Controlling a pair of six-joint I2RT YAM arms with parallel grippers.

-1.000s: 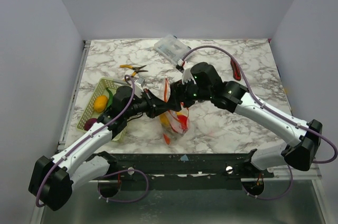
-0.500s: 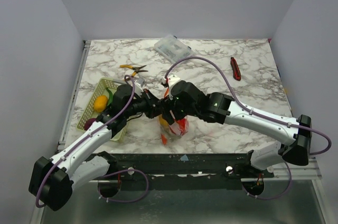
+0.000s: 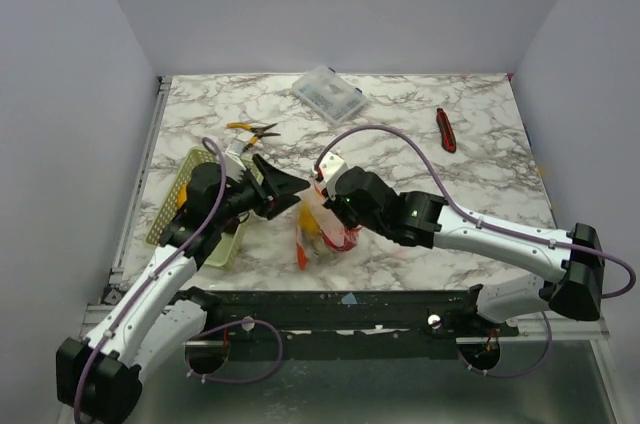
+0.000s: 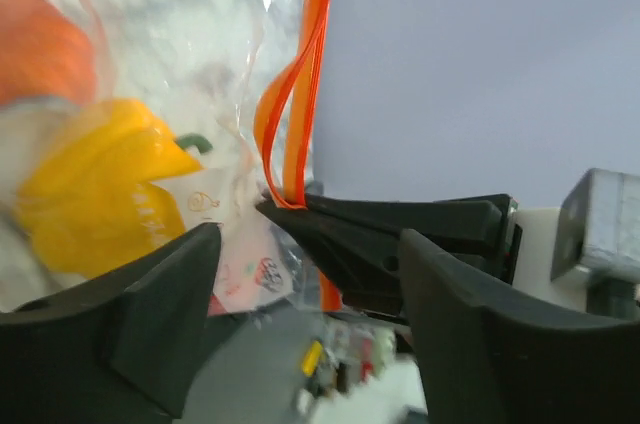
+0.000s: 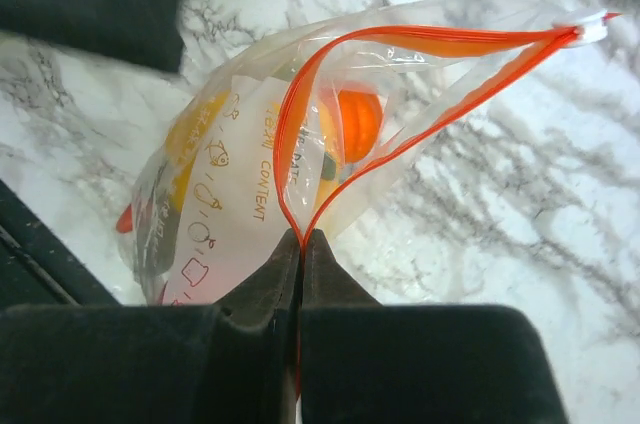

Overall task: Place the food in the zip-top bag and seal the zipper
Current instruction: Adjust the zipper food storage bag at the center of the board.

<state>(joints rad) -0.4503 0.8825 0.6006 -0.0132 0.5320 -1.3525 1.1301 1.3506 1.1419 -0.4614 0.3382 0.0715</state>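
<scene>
Right hand [image 5: 301, 237] clenched on zipper [image 5: 440, 41] (mouth gaping), left hand [image 4: 310, 244] released, bag [image 5: 215, 214] printed "CONTENT"

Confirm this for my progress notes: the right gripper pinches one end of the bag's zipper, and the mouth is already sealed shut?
Not sealed. The right gripper does pinch one end of the zipper, but the right wrist view shows the mouth of the zip-top bag gaping open, its two strips apart, food visible inside.

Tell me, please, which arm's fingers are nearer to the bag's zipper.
Right. The right fingers are shut on one end of the zipper; the left fingers stand open beside the zip-top bag.
</scene>
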